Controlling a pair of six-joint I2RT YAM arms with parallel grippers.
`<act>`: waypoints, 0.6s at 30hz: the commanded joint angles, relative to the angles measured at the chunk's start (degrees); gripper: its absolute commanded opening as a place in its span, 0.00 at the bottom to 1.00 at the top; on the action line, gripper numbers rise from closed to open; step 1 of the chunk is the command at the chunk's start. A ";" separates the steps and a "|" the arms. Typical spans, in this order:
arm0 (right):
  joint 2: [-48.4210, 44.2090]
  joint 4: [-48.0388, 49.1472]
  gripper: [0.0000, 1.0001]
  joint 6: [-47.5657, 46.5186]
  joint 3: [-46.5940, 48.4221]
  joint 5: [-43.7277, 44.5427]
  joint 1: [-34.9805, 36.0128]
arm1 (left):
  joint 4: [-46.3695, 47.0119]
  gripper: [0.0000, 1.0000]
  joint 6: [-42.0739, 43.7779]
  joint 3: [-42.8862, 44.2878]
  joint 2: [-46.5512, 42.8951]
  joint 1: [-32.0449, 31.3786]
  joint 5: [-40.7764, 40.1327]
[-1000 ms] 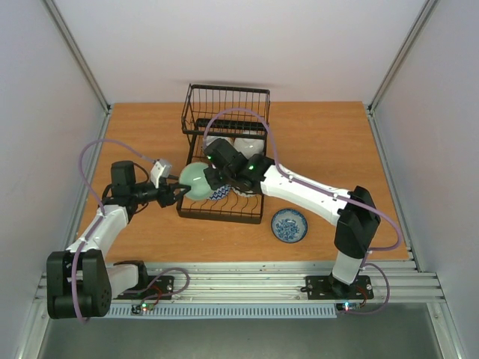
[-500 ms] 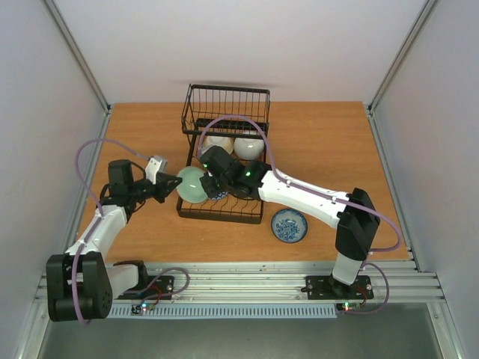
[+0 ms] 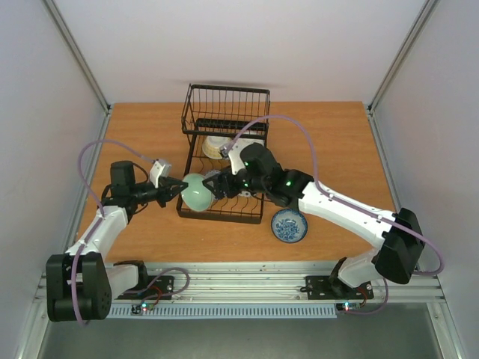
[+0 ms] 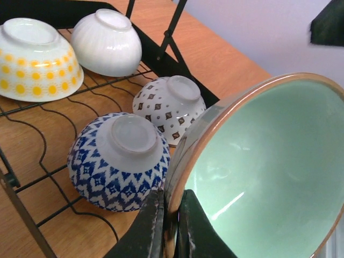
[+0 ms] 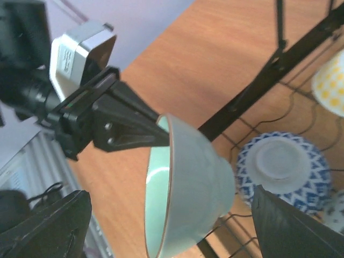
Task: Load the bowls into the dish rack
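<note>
my left gripper is pinched tight on the rim of the green bowl, arm stretched forward; my right gripper gapes wide, arm reaching left.

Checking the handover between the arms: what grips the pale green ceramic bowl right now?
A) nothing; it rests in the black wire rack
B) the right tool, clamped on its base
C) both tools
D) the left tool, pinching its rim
D: the left tool is pinched shut on the rim of the pale green ceramic bowl, while the right tool has its fingers spread wide on either side of it.
</note>
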 commanded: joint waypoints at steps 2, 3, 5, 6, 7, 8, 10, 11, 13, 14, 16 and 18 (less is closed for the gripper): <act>-0.19 12.26 0.98 7.78 -7.74 -20.27 -4.07 | 1.86 0.00 1.39 0.85 -0.38 0.61 7.92; 0.07 13.96 0.99 9.12 -8.86 -21.66 -4.53 | 1.77 0.00 1.41 0.82 -0.35 0.70 8.69; 0.40 15.78 0.99 10.84 -10.50 -22.15 -4.74 | 0.76 0.00 2.01 1.08 -0.28 0.80 10.00; 0.47 16.48 0.99 11.35 -11.16 -22.11 -4.75 | 0.28 0.00 2.42 1.21 -0.34 0.88 10.49; 0.48 16.53 0.99 11.61 -11.77 -22.00 -4.75 | 0.05 0.00 2.86 1.16 -0.41 0.95 10.97; 0.34 17.90 0.99 11.96 -12.32 -21.86 -4.75 | -0.14 0.00 3.01 1.21 -0.48 0.97 11.45; 0.57 19.13 0.99 12.22 -13.20 -21.94 -4.77 | -0.74 0.00 3.47 1.28 -0.45 1.06 12.95; 0.77 19.50 0.99 12.39 -13.50 -21.98 -4.75 | -1.31 0.01 4.05 1.41 -0.39 1.05 13.75; 1.24 20.26 0.99 12.66 -13.75 -21.96 -4.75 | -3.44 0.00 5.38 1.93 -0.07 1.06 15.04; 1.47 20.57 0.99 12.73 -13.67 -22.16 -4.75 | -4.82 0.01 6.74 2.32 0.11 1.06 15.59; 2.21 21.19 0.99 13.14 -13.68 -22.59 -4.75 | -7.10 0.01 8.56 2.98 0.54 1.06 16.52; 2.65 21.72 0.99 13.64 -13.67 -23.01 -4.75 | -9.14 0.01 10.12 3.61 0.85 1.06 17.22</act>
